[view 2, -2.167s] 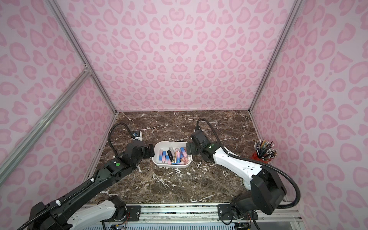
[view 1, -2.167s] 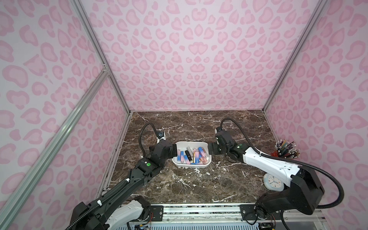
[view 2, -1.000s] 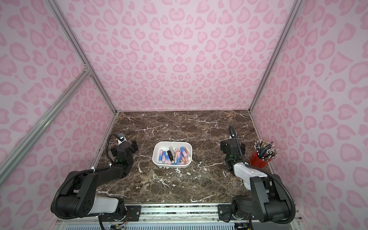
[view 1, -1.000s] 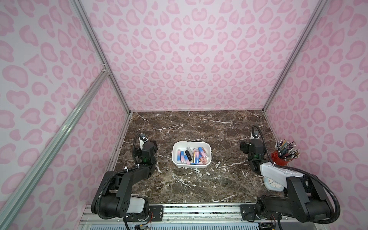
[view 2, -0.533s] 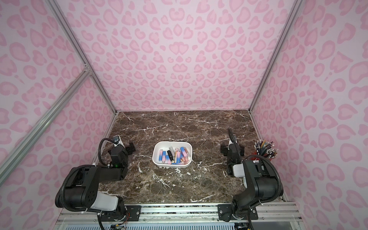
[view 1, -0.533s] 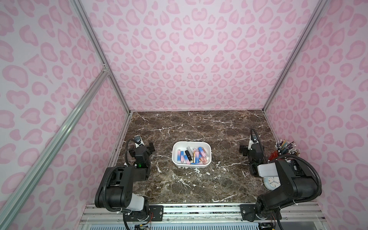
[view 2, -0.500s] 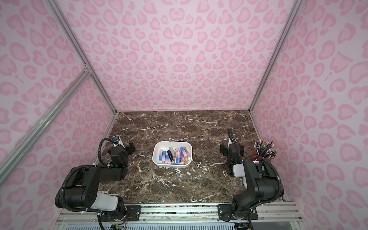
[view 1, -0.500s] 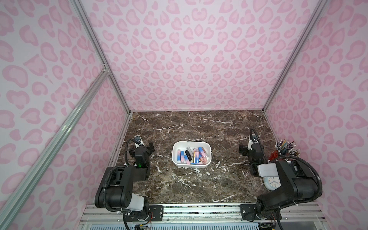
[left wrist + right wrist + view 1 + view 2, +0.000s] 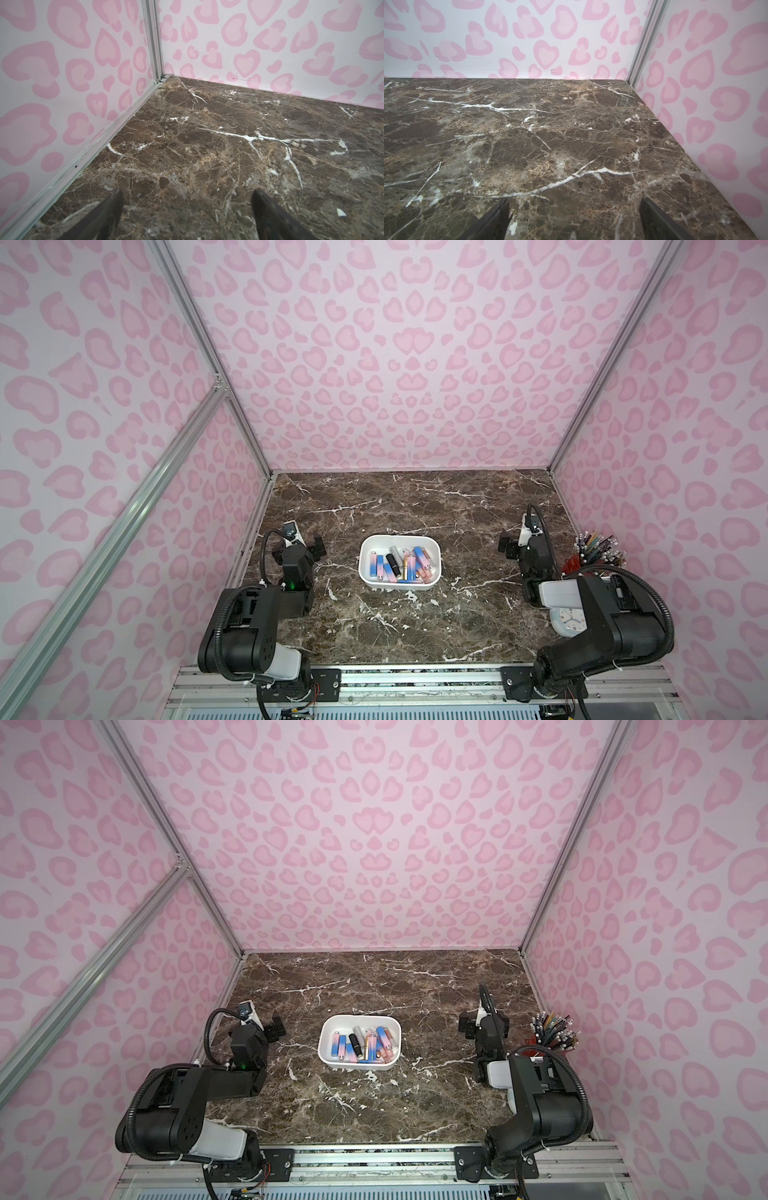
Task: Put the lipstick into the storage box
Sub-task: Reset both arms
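Both my left claw (image 9: 187,194) and right claw (image 9: 575,202) gape empty over bare surface (image 9: 207,145); the lipsticks (image 9: 401,566) lie in the storage box (image 9: 395,585); light, slick, rigid tubes, I judge, best pinched across mid-barrel.

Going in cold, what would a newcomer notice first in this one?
The white storage box at the centre of the marble table, holding a jumble of lipsticks. The left gripper and right gripper sit open and empty at either side, and a red cup of pencils stands at the right edge.

Open marble (image 9: 415,506) round the storage box (image 9: 399,586) (pencil cup (image 9: 582,562) far right)
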Available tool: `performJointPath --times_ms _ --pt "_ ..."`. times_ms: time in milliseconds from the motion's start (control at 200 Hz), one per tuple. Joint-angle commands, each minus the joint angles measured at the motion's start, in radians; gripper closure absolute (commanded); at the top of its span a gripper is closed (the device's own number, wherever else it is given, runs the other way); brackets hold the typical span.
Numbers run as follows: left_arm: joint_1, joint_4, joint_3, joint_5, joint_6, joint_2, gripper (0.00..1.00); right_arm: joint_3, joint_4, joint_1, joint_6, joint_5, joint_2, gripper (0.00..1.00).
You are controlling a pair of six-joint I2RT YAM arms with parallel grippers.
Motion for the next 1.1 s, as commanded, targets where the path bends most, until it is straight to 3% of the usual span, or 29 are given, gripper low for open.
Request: performJointPath --times_ms 0,190,255,345,460,595,1095 --pt "0.001 0.049 -0.001 0.002 0.000 0.001 0.02 0.002 0.008 0.000 0.006 -0.005 -0.001 0.00" --pt "0.001 0.049 -0.003 0.002 0.001 0.000 0.02 0.002 0.008 0.004 0.000 0.003 -0.003 0.00" --pt "0.001 0.049 -0.001 0.001 0.001 0.001 0.02 -0.043 0.172 0.005 0.002 0.017 0.039 0.00" --pt "0.000 0.049 0.000 0.001 0.001 0.000 0.02 0.009 -0.019 0.001 0.011 0.008 -0.007 0.00" --pt "-0.001 0.048 -0.001 0.002 0.002 0.001 0.02 -0.020 0.091 -0.005 0.018 0.003 0.021 0.00" --pt "0.000 0.049 0.000 0.000 0.000 0.000 0.02 0.007 -0.012 -0.005 0.013 -0.001 -0.005 0.00" --pt "0.000 0.049 -0.001 0.002 0.002 0.000 0.02 0.004 0.007 -0.007 0.013 -0.002 -0.002 0.00"
